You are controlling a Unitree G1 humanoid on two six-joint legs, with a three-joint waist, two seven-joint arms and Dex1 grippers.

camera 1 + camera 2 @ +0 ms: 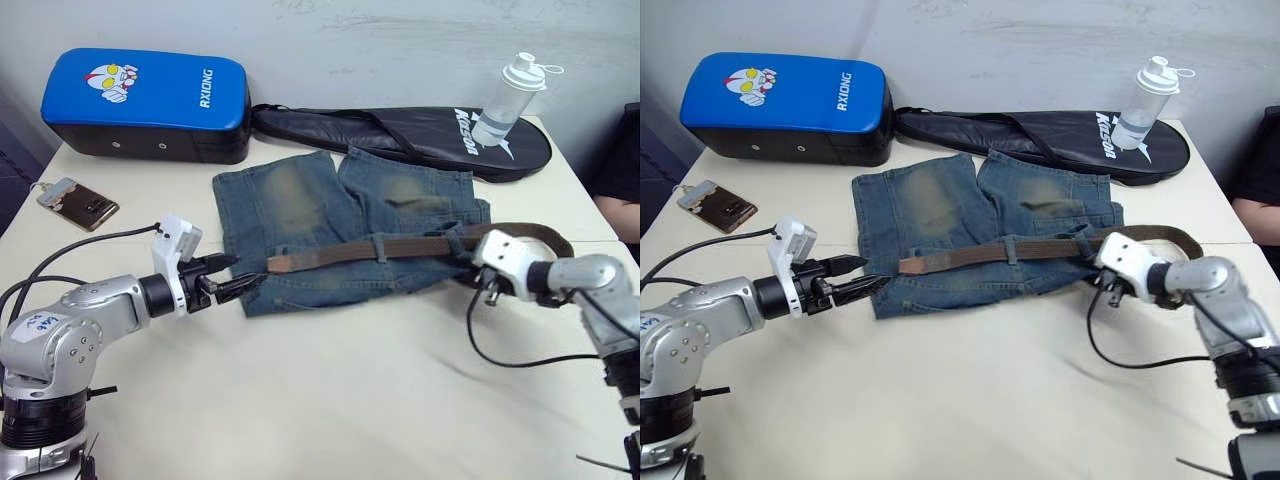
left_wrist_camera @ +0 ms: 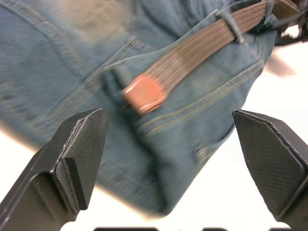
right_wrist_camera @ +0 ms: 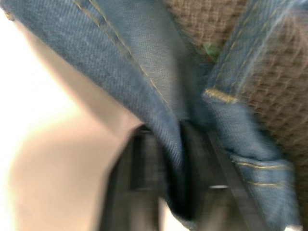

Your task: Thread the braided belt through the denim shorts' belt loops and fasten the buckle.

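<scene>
The denim shorts [image 1: 300, 205] lie flat mid-table, waistband toward me. Along the waistband runs the braided belt [image 1: 430, 243], passing under a belt loop [image 1: 380, 247]. Its reddish leather tip [image 2: 144, 92] rests on the denim near the shorts' left side. My left gripper [image 1: 232, 281] is open just short of that tip, its fingers [image 2: 79, 154] wide apart on either side of it. At the shorts' right end, my right gripper [image 1: 472, 266] is shut on a fold of the waistband [image 3: 175, 144]. The belt curls behind it [image 1: 550, 236], and the buckle is hidden.
A blue padded kick shield [image 1: 145, 92] and a black racket bag [image 1: 420, 135] lie behind the shorts, and a clear bottle [image 1: 508, 98] stands on the bag. A phone [image 1: 77, 203] lies at far left. A person's arm [image 1: 618, 215] shows at the right edge.
</scene>
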